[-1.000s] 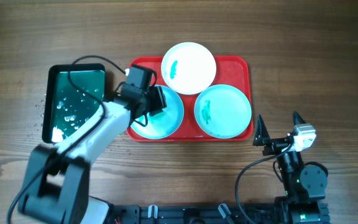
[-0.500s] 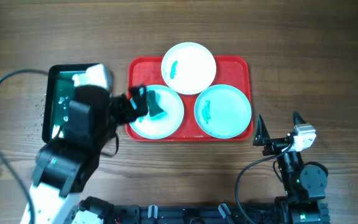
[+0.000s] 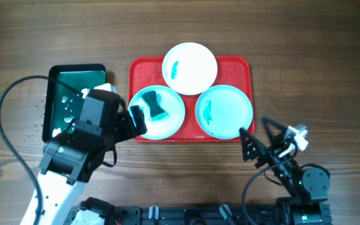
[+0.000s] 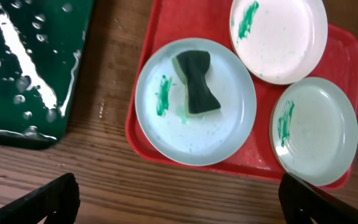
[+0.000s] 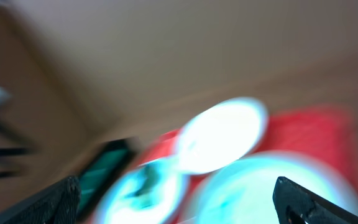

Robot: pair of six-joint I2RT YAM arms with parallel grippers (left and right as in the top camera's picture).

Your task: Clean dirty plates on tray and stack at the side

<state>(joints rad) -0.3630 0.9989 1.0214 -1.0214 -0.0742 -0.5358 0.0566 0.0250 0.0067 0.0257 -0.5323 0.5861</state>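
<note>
The red tray (image 3: 245, 65) holds three plates. The white plate (image 3: 189, 67) sits at the back with a teal smear. The right turquoise plate (image 3: 224, 111) has a smear too. The left turquoise plate (image 3: 167, 122) carries a dark green sponge (image 3: 152, 105) and a smear. My left gripper (image 3: 135, 120) is open and empty, just off the tray's front left corner. In the left wrist view the sponge (image 4: 197, 81) lies loose on that plate (image 4: 166, 134), with the left gripper (image 4: 179, 208) wide open over the wood. My right gripper (image 3: 262, 140) is open near the tray's front right corner.
A smaller dark green tray (image 3: 74, 84), wet with droplets, stands left of the red tray; it also shows in the left wrist view (image 4: 23, 62). The right wrist view is motion-blurred; the white plate (image 5: 219, 134) and the red tray (image 5: 316, 130) show in it.
My left gripper has let the sponge go onto the left turquoise plate and drawn back toward the front left. My right arm has begun swinging toward the tray.
</note>
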